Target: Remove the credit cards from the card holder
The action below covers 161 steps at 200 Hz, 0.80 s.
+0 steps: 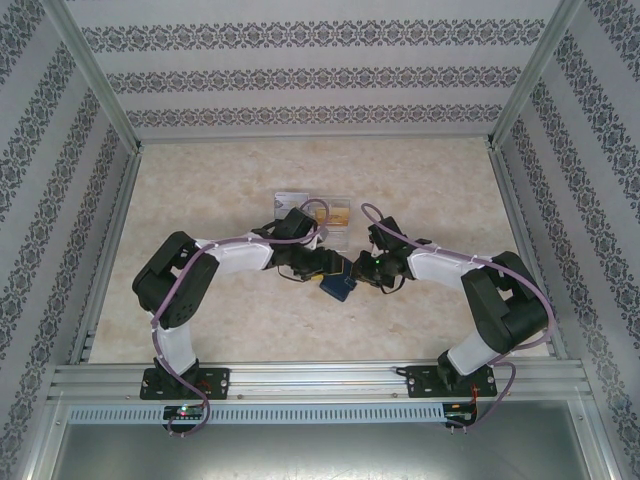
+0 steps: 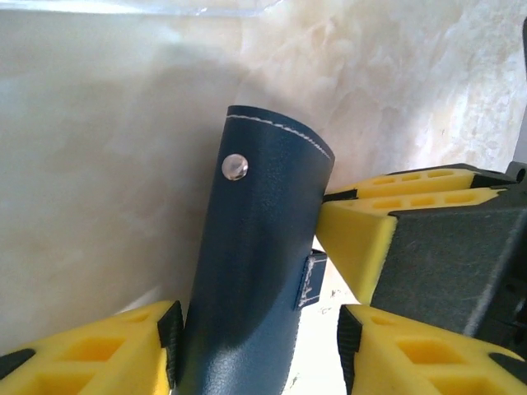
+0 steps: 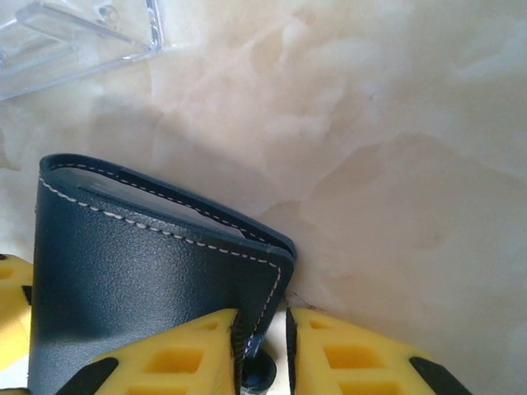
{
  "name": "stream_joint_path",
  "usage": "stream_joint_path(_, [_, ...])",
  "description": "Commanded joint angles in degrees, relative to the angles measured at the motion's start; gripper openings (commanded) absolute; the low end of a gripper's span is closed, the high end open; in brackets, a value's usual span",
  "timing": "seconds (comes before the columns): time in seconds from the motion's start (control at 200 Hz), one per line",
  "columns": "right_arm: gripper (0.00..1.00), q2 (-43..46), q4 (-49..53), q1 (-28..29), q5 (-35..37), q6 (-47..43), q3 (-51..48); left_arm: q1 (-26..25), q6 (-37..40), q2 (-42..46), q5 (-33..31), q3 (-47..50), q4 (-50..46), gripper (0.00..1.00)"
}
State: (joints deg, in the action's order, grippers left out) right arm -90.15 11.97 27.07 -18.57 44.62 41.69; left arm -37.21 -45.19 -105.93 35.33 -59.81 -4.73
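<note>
**Item 1, left arm.** The elbow is folded out to the left and the forearm reaches in to the middle of the cream marbled table top. The left gripper faces the other arm. Its yellow ribbed fingers stand half-wide astride a small dark navy-blue folding card holder with white stitching. One black pad touches the cover; the other stands just off it, with a bright strip showing between.

**Item 2, right arm.** The pose mirrors the left, with the elbow out to the right. The right gripper meets the left at mid-table. Its yellow fingers are narrow and pinch the card holder's stitched edge.

**Item 3, card holder.** It sits at mid-table between the two grippers, a small blue shape just nearer the bases than their tips in the top view.

**Hidden or unclear.**
- The inner pockets and whatever they hold are mostly hidden; only a pale strip shows between the covers in the right wrist view.
- Whether the card holder rests on the table or is lifted cannot be told.
- Both wrist views cut the fingers off at the bottom.

**Differences between views.**
- Left wrist view: a silver snap stud, a small side tab, and one finger of the right gripper against the card holder's edge.
- Right wrist view: a corner of a clear plastic box.
- Top view: the box lies just beyond the grippers, with a pale rectangle and an orange-yellow rectangle at it, both too small to identify.
</note>
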Motion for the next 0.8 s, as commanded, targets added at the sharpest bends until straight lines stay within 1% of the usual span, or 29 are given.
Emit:
stream_joint_path(0.0, [0.24, -1.33, -0.36, -0.52, -1.92, -1.62, -2.81, -1.71, -3.66, 0.01, -1.26, 1.43, 4.87, 0.53])
stream_joint_path(0.115, [0.25, -0.54, -0.86, -1.26, -4.15, -3.15, -3.33, -2.62, -4.40, 0.57, -2.98, 1.15, 4.74, 0.43])
stream_joint_path(0.215, [0.27, 1.34, 0.22, -2.16, -4.95, -4.26, -3.40, -3.55, -3.61, 2.03, -6.53, 0.83, 2.92, 0.30])
stream_joint_path(0.27, [0.29, 3.44, 2.21, -2.84, -5.39, -4.91, -2.90, -3.98, -2.34, 3.37, -8.71, 0.92, 1.38, 0.26])
stream_joint_path(0.36, [0.36, 8.92, 6.37, -4.04, -4.72, -6.46, -2.28, -4.34, 1.74, 6.36, -13.81, -0.10, -4.87, 0.24])
stream_joint_path(0.48, [0.50, 15.74, 13.05, -6.40, -2.91, -9.27, -0.55, -6.33, 10.38, 10.79, -26.40, -4.53, -18.72, 0.24])
stream_joint_path(0.565, [0.58, 19.11, 16.40, -7.75, -2.35, -10.48, 0.52, -7.84, 15.21, 12.37, -32.75, -7.01, -24.94, 0.24])
stream_joint_path(0.634, [0.64, 20.88, 18.59, -8.87, -2.57, -11.58, 1.40, -9.09, 19.26, 12.44, -36.41, -9.27, -28.37, 0.24])
stream_joint_path(0.684, [0.66, 21.69, 20.08, -9.99, -2.99, -12.59, 2.25, -10.31, 22.36, 11.76, -39.80, -11.35, -30.69, 0.23])
stream_joint_path(0.799, [0.72, 23.07, 21.61, -13.92, -4.59, -13.65, 3.73, -12.60, 28.72, 7.72, -45.41, -17.17, -34.98, 0.22])
